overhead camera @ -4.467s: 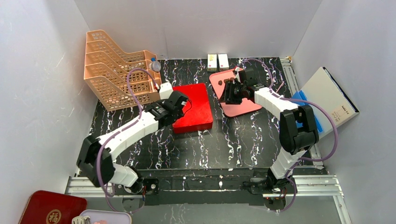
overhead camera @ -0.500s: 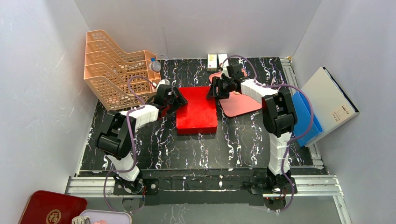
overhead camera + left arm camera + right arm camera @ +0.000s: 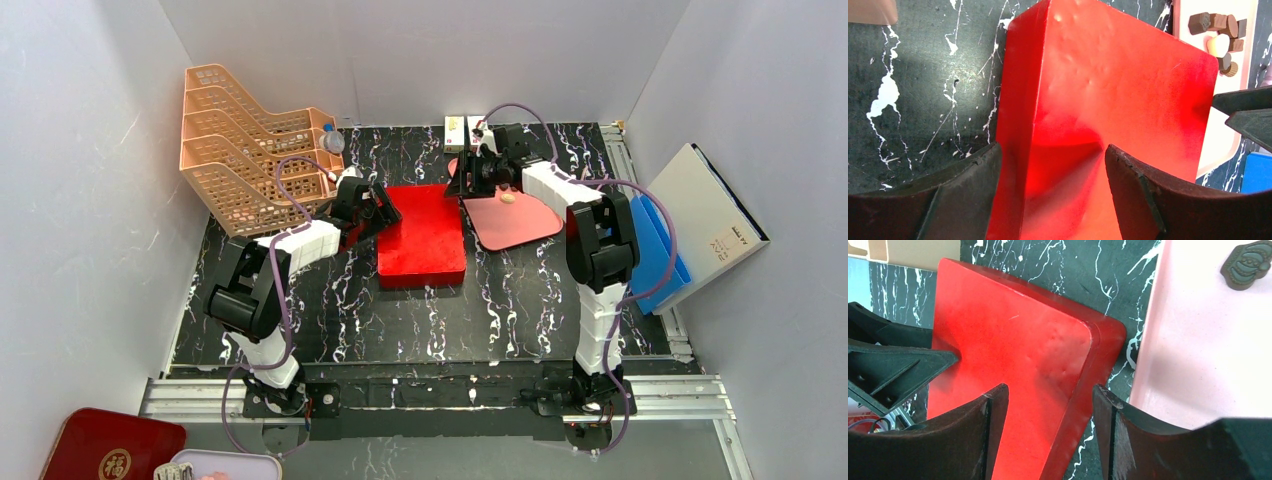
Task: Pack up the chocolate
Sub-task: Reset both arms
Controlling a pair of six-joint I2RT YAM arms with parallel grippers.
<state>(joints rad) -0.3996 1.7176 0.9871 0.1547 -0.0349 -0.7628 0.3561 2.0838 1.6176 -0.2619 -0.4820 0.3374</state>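
Just right of the right claw [image 3: 1050, 390], on a pink tray [image 3: 1193, 365], lay one dark brown chocolate [image 3: 1248, 265] stamped with a crown. Far ahead of the left claw [image 3: 1048, 150], more pieces clustered on that tray: blocky and round dark brown ones around a single pale yellow one. Both claws stood apart, each straddling a corner of the red box [image 3: 1118, 85] on the counter [image 3: 923, 75] from opposite sides. Print on the white board [image 3: 710, 205], well right of the right claw, was too small to read.
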